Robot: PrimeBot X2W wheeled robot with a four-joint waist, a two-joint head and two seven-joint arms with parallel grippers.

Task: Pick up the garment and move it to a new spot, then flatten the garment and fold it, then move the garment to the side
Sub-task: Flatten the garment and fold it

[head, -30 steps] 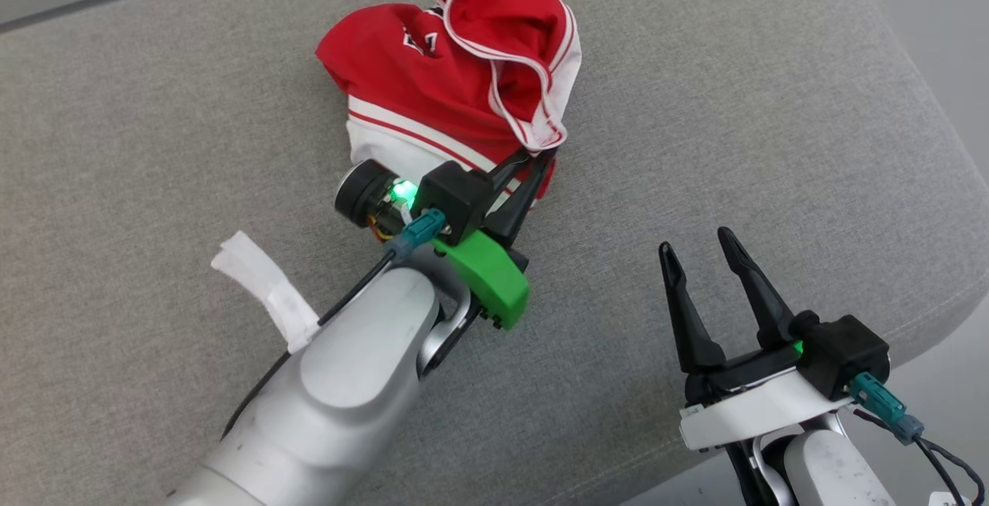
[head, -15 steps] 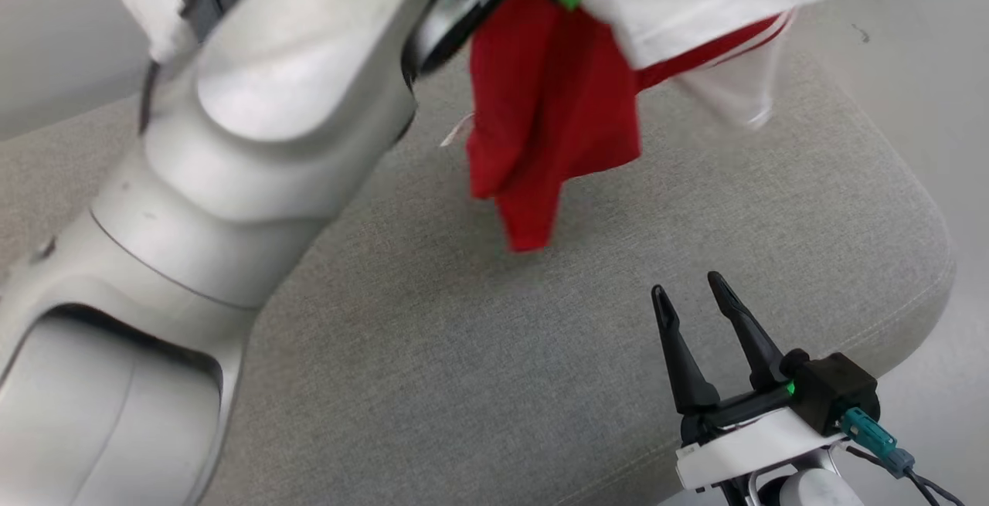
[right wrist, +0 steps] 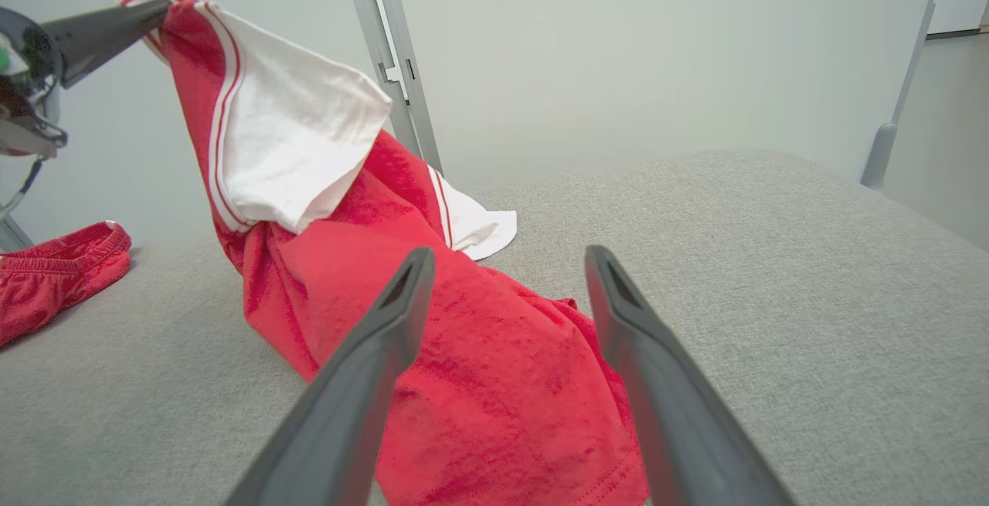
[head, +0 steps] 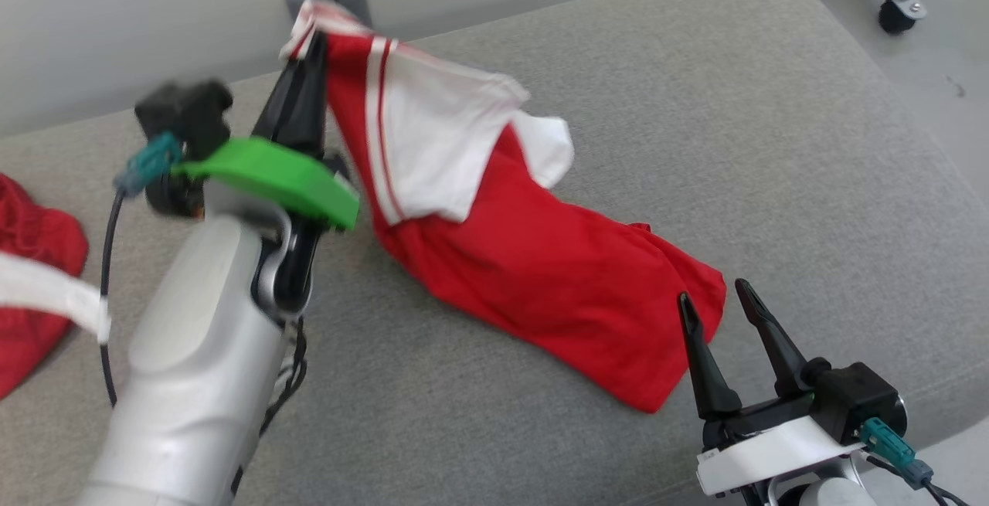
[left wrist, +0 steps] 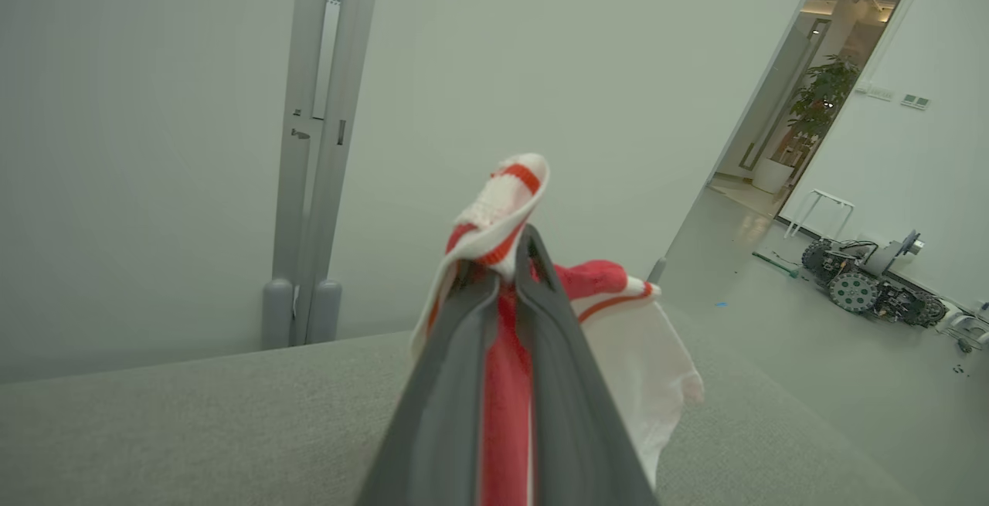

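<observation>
Holding the red-and-white jersey (head: 533, 274) aloft, left gripper (head: 307, 42) fingers pinching its striped hem | its lower end lies on the grey cushion (head: 773, 104), long axis slanting toward our right gripper (head: 715, 295) | those fingers spread, just beside the free red corner; we judge this arm nearer.

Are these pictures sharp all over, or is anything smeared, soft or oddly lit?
Head view: the left gripper and the garment's pinched top look smeared, while the garment's lower part and right gripper are crisp. Left wrist view: that gripper's fingers near the lens are soft; the doorway at upper right glows brightest. Right wrist view: its fingers are soft-edged, the garment's weave sharp, light even.
</observation>
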